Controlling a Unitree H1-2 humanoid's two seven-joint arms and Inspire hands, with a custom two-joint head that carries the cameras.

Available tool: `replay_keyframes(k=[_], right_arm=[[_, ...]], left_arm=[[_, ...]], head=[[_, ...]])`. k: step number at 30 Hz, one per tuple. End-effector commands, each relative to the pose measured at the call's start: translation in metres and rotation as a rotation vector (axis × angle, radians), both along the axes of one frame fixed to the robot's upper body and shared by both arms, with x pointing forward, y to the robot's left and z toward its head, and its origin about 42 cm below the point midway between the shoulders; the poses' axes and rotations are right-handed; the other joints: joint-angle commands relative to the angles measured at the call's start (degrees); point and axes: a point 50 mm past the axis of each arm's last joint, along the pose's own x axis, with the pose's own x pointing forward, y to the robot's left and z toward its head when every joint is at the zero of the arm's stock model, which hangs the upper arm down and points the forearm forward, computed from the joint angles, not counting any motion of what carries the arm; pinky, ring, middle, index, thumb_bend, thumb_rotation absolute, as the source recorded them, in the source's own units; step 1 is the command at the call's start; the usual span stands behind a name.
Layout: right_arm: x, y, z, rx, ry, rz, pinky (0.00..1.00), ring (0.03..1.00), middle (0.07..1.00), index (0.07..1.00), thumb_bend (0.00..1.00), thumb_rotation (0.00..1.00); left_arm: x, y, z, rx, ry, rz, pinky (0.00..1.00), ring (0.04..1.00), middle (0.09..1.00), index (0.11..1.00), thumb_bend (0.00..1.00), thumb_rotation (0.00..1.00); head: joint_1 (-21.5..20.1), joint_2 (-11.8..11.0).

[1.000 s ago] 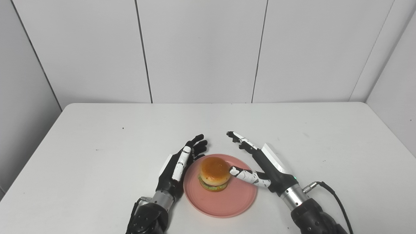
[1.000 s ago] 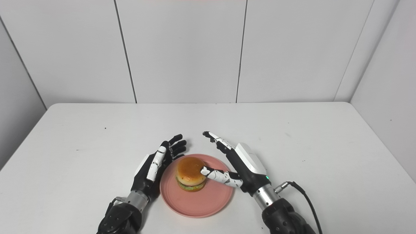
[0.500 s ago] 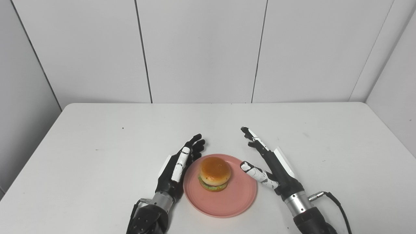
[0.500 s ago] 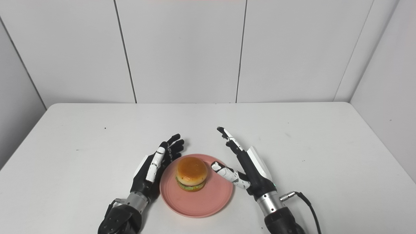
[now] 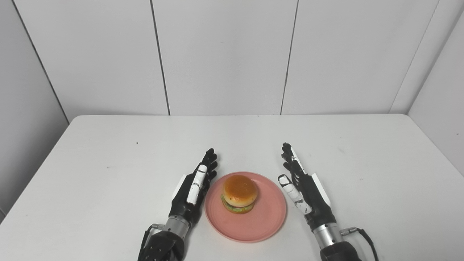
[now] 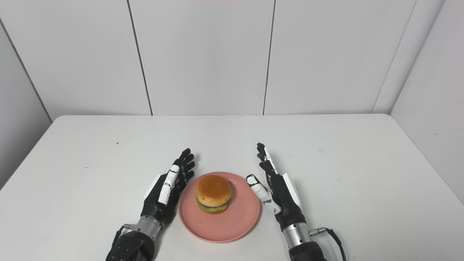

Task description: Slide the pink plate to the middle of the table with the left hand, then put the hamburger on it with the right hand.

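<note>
Nearest me, the round pink plate is sitting on the white table, roughly centred near the front edge, with the brown-bunned hamburger resting on it. I am keeping my left hand just beside its left rim, fingers straight, holding nothing. My right hand is standing open beside the right rim. I am judging that a careless inward move could nudge the plate and shift the hamburger.
</note>
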Motion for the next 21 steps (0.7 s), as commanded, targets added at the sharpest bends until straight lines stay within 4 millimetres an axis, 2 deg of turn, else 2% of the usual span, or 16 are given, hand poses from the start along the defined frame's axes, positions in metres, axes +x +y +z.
replay_keyframes(k=[1,6,9,13,21], right_arm=[[0.009,0.005,0.013,0.044,-0.048,-0.008,1.0,1.0,1.0,1.0,0.62,0.96],[0.012,0.006,0.004,0.066,-0.018,-0.027,1.0,1.0,1.0,1.0,0.63,0.98],[0.013,0.006,0.0,0.078,-0.01,-0.032,1.0,1.0,1.0,1.0,0.63,0.97],[0.015,0.007,-0.003,0.092,0.002,-0.041,1.0,1.0,1.0,1.0,0.64,0.96],[0.016,0.007,-0.009,0.082,0.026,-0.045,1.0,1.0,1.0,1.0,0.63,0.97]], left_arm=[[-0.003,-0.003,0.002,-0.009,-0.045,0.034,1.0,1.0,1.0,1.0,0.4,1.0],[-0.004,-0.005,-0.002,-0.02,-0.056,0.045,1.0,1.0,1.0,1.0,0.37,1.0],[-0.004,-0.007,-0.004,-0.035,-0.06,0.053,1.0,1.0,1.0,1.0,0.39,0.96],[-0.003,-0.011,-0.009,-0.047,-0.092,0.093,1.0,1.0,1.0,1.0,0.34,0.87],[-0.005,-0.012,-0.017,-0.018,-0.12,0.086,1.0,1.0,1.0,1.0,0.33,0.92]], head=[[0.0,0.0],[-0.1,0.2],[-0.2,0.2],[-0.3,0.2],[-1.2,0.1]])
